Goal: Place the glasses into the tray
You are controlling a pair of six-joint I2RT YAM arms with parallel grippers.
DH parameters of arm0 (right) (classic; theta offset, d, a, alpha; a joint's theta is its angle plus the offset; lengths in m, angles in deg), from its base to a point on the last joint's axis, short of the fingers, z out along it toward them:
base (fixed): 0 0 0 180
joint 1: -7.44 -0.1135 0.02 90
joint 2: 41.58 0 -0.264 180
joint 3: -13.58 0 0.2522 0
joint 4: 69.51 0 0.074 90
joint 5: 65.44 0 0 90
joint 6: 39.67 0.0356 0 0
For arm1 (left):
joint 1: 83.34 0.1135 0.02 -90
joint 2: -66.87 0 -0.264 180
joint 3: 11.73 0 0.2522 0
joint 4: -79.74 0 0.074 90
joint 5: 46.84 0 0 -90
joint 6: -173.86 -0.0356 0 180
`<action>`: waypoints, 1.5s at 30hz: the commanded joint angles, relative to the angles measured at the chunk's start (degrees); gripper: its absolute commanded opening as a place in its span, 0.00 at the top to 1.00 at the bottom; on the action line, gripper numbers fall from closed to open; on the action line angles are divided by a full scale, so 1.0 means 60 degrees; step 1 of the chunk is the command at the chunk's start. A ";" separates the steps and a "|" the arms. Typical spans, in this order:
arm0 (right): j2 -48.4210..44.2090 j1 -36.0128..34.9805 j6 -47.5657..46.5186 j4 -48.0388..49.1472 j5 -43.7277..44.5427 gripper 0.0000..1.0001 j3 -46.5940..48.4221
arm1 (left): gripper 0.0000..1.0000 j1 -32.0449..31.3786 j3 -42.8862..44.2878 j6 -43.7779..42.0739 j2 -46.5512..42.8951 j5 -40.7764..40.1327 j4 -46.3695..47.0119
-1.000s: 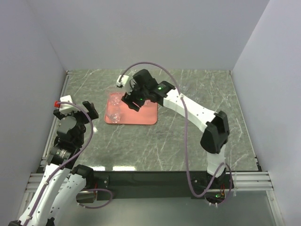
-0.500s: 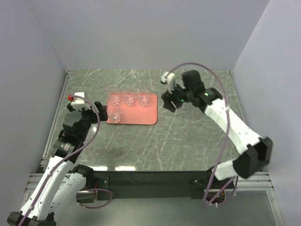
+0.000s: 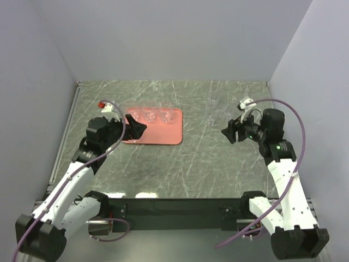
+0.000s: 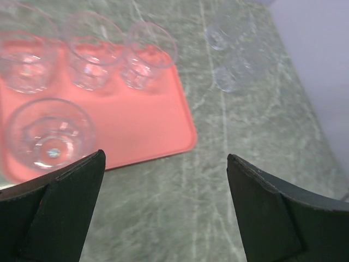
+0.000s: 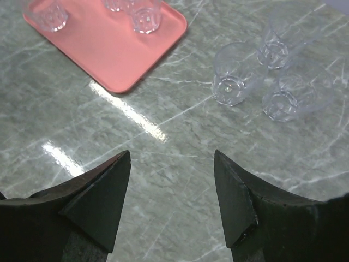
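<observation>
— Step in hand?
— Fetching another of the small clear round drinking glasses (image 5: 234, 73). Three stand loose on the grey-green marbled tabletop (image 5: 163, 114), at one o'clock of my right pincer (image 5: 170, 174), whose jaws are apart and empty. Four sit in the flat salmon-pink tray (image 5: 109, 49), at eleven o'clock.
— Next move?
— Reach, straddle the nearest glass, close gently. The walls look slick, faceted and near-invisible. My left pincer (image 4: 163, 164) gapes wide, empty, by the tray's near edge.

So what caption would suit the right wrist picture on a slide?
Open right jaws over three glasses standing on the table, pink tray beyond.
</observation>
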 commanded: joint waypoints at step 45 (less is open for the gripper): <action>-0.1125 0.2874 0.0725 0.1491 -0.1518 0.30 -0.1712 | 0.11 -0.4082 1.3438 0.4768 1.3582 -0.1955 -0.4133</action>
